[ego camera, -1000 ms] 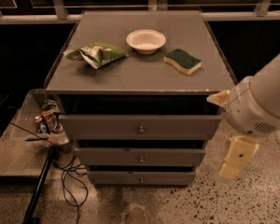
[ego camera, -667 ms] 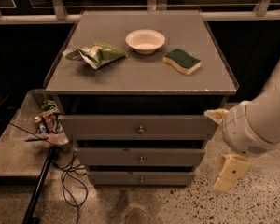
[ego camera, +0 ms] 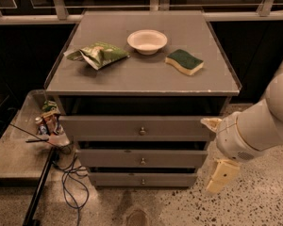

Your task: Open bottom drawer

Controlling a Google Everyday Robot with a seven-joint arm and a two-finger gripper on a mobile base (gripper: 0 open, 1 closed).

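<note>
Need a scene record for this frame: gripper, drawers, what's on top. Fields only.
gripper: right of the cabinet, level with the lower drawers, open, holding nothing
bottom drawer: not pulled out
knob: untouched, gripper well to its right
middle drawer: not pulled out
cabinet top: green chip bag, white bowl, sponge
floor, left: cable
task status: drawer not yet opened
</note>
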